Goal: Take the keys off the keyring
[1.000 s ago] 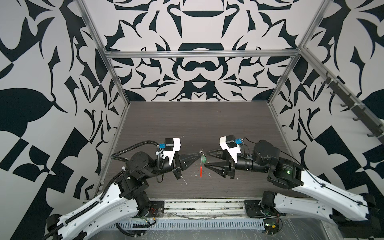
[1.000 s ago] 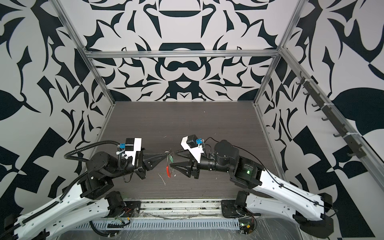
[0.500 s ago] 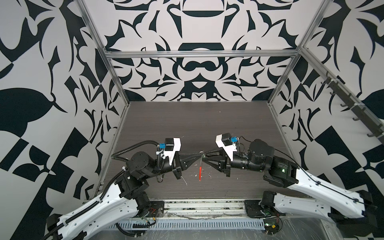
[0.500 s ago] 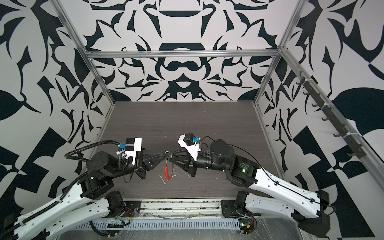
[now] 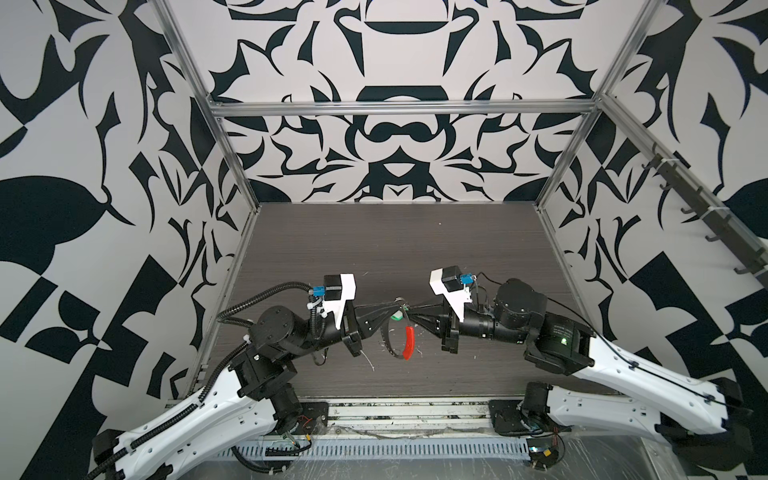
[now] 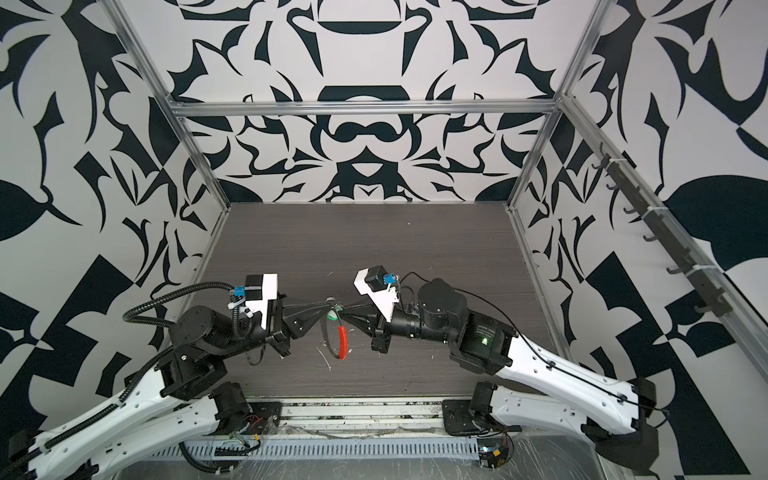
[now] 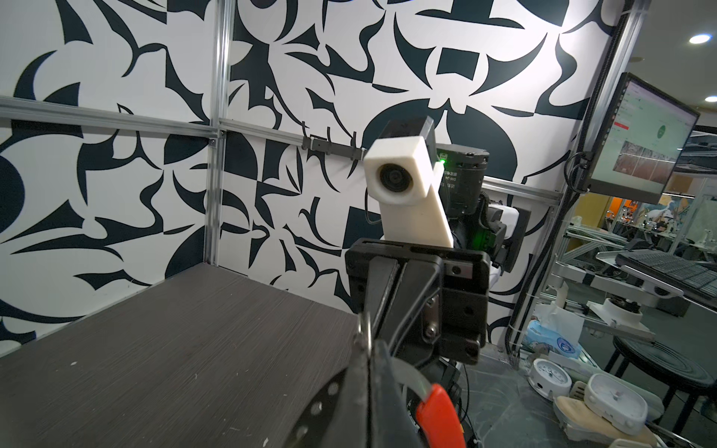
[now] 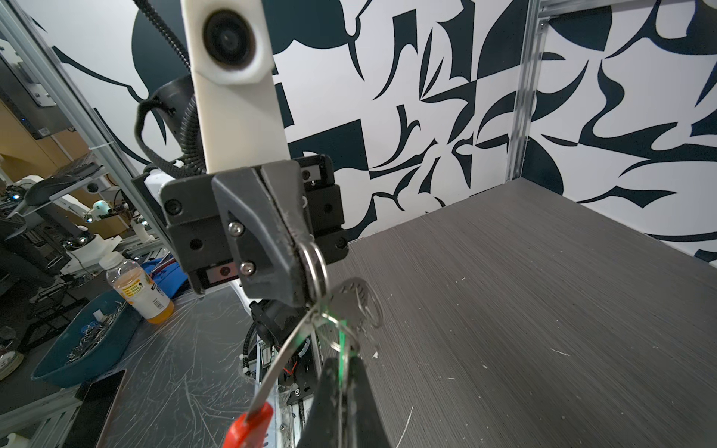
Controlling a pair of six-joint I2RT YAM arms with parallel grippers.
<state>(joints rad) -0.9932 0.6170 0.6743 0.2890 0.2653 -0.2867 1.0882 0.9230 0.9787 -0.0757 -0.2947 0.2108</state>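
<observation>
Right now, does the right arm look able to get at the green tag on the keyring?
Probably yes. The right gripper is shut at the green tag, whose edge shows between its fingers. The left gripper grips a small ring beside it, not blocking the way.

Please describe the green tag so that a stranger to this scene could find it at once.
Look at the dark table, toward its front edge, where two pairs of black fingers meet tip to tip. The tag sits at that meeting point, beside the red sleeve; it alone is green and white.
</observation>
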